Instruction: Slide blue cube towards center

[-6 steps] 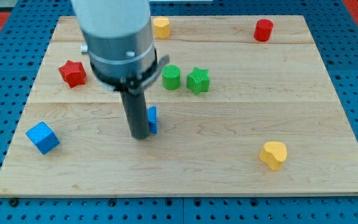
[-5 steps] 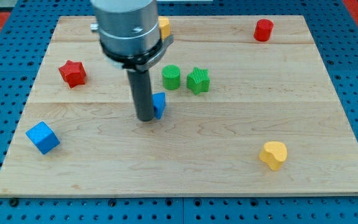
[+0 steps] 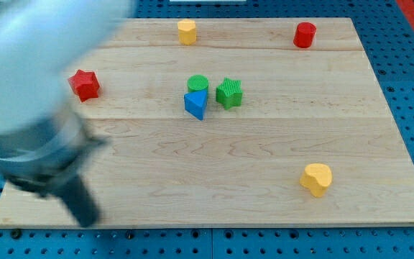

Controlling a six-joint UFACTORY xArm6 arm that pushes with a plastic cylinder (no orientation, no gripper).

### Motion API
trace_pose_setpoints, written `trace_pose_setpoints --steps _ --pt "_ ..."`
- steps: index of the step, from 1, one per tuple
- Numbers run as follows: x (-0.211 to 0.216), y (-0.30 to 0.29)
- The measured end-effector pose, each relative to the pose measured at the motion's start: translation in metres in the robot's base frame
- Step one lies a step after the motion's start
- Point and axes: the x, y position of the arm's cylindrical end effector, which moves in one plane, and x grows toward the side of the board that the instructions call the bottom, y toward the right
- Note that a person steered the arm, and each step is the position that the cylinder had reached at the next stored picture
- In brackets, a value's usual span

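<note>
The arm is a large motion-blurred shape over the view's lower left. My tip (image 3: pixel 86 219) is near the bottom-left edge of the wooden board (image 3: pixel 264 151). The blue cube does not show; the blurred arm covers the spot at the lower left where it lay. A blue triangular block (image 3: pixel 195 104) sits near the board's middle, touching a green cylinder (image 3: pixel 198 83) just above it, with a green star-shaped block (image 3: pixel 229 93) to its right. My tip is far to the lower left of these three.
A red star (image 3: pixel 84 84) lies at the upper left, just above the blurred arm. A yellow block (image 3: pixel 186 32) is at the top middle, a red cylinder (image 3: pixel 305 34) at the top right, a yellow heart (image 3: pixel 315 179) at the lower right.
The arm has swung fast from the board's middle to the lower left. The blue triangle it was pushing now rests up against the green cylinder. The blue cube is now covered by the arm.
</note>
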Motion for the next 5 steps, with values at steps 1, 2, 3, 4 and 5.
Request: trace_pose_setpoints --steps 1,2,3,4,5 --pt "-0.044 -0.074" --pt "-0.083 -0.065" --pt "-0.102 0.037" --pt "-0.102 0.088" --pt "-0.037 0.060"
